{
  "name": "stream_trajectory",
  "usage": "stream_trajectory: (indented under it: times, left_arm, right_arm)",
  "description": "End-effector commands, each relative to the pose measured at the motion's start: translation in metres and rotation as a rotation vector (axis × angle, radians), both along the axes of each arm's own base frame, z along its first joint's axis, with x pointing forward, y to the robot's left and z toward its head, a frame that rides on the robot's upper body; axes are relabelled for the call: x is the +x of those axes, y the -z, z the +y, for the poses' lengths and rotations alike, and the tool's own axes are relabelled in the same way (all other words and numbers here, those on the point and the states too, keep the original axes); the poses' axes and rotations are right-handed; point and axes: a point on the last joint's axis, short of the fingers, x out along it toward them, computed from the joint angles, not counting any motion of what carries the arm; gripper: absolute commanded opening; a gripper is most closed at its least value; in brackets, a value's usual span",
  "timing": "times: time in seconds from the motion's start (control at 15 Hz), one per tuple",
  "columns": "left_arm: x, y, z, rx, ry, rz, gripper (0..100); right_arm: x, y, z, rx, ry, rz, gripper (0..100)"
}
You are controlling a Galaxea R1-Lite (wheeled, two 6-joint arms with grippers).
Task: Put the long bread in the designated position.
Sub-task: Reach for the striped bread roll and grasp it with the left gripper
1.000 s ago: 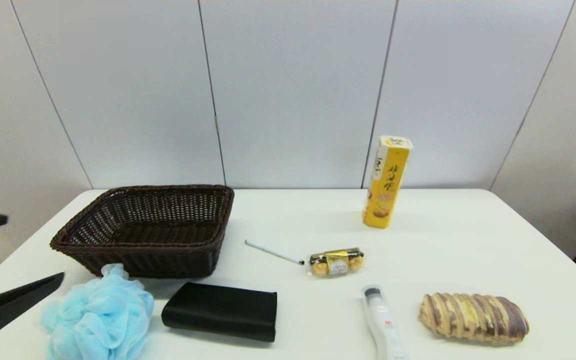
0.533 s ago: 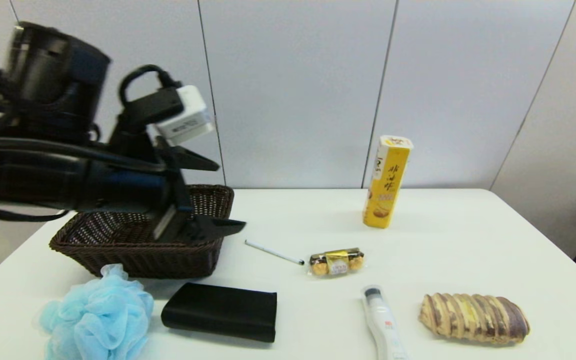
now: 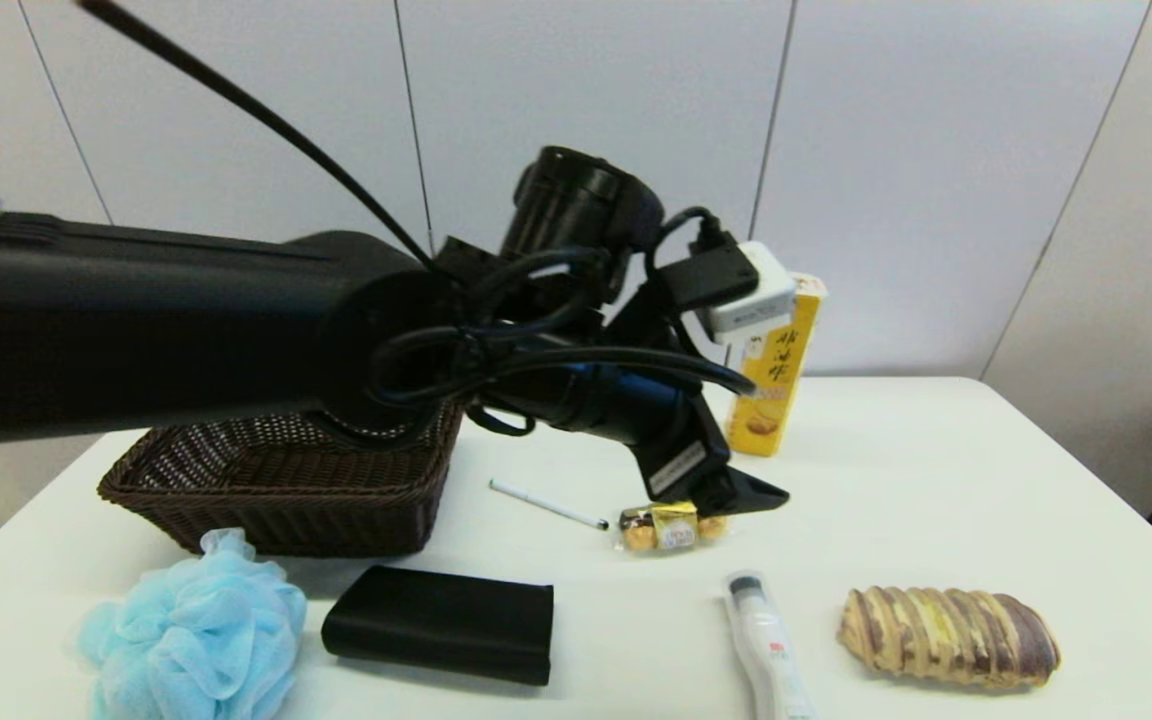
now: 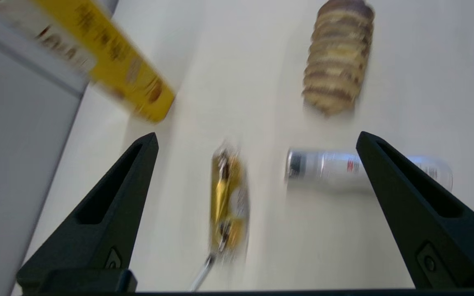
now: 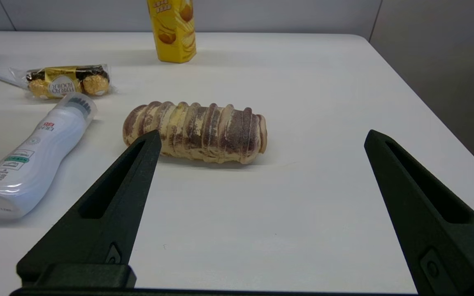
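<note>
The long bread [image 3: 948, 637], a striped brown and pale-yellow loaf, lies flat on the white table [image 3: 936, 460] at the near right, with nothing touching it. Just to its left lies a white bottle [image 3: 766, 650] on its side, close to the loaf but apart from it. Beyond the bottle sits a gold-wrapped chocolate pack [image 3: 672, 526], with a thin white pen [image 3: 548, 504] slanting away from its left end. A tall yellow carton [image 3: 774, 370] stands upright near the back wall.

The left arm reaches across the middle of the table, and the left gripper [image 4: 257, 142] hangs above the chocolate pack with its fingers spread wide and holding nothing; the wrist picture is smeared, so its exact height is hard to judge. The right gripper [image 5: 261, 139] is low at the near edge, fingers also wide apart and empty, with the loaf lying ahead of it.

On the left side stand a dark wicker basket [image 3: 286, 490], a fluffy blue bath sponge [image 3: 194, 630] and a black pouch [image 3: 441, 622]
</note>
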Motion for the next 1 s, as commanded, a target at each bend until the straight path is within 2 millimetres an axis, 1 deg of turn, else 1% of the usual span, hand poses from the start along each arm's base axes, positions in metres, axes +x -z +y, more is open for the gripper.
stream_trajectory:
  times: [0.07,0.13,0.27,0.4,0.53,0.8,1.0]
  left_arm:
    - [-0.009,0.044,-0.07,-0.021,0.083,0.095,100]
    - [-0.013,0.051,-0.083,-0.034,0.097,0.11,100]
    - [-0.018,0.063,-0.102,-0.053,0.108,0.143,100]
    - [-0.023,0.073,-0.119,-0.069,0.114,0.175,100]
    - [-0.022,0.084,-0.133,-0.075,0.119,0.188,100]
    - [-0.022,0.106,-0.147,-0.059,0.129,0.219,100]
    - [-0.02,0.127,-0.157,-0.069,0.152,0.227,100]
  right_arm:
    - [0.0,0.0,0.0,0.0,-0.001,0.001,100]
    - [0.0,0.0,0.0,0.0,-0.002,0.001,100]
    - [0.0,0.0,0.0,0.0,-0.001,0.001,100]
    - [0.0,0.0,0.0,0.0,-0.001,0.001,100]
    - [0.0,0.0,0.0,0.0,-0.001,0.001,100]
    - [0.0,0.0,0.0,0.0,-0.001,0.001,100]
    - [0.0,0.0,0.0,0.0,-0.001,0.001,100]
